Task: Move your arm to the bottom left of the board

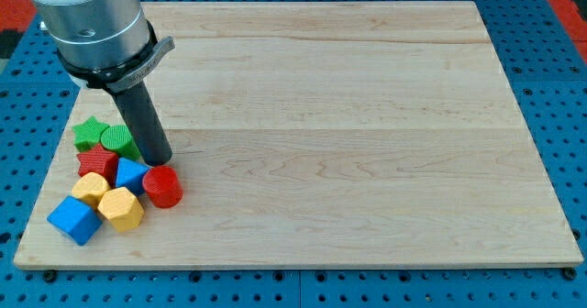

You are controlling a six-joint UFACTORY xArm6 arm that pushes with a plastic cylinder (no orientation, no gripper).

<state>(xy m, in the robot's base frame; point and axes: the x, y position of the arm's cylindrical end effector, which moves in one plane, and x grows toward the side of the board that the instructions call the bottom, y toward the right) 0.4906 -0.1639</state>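
Observation:
My tip (158, 160) rests on the wooden board (367, 115) at the view's left, just above the red cylinder (163, 186) and to the right of the green round block (119, 141). A cluster of blocks lies at the board's bottom left. The green star (90, 131) is at its top. The red star (96, 162) lies below it. The small blue block (130, 174) sits between the red star and the red cylinder. Two yellow blocks (90, 188) (121, 208) and a blue cube (73, 219) lie lowest.
The arm's grey body (90, 24) hangs over the board's top left corner. A blue pegboard surface (559, 115) surrounds the board.

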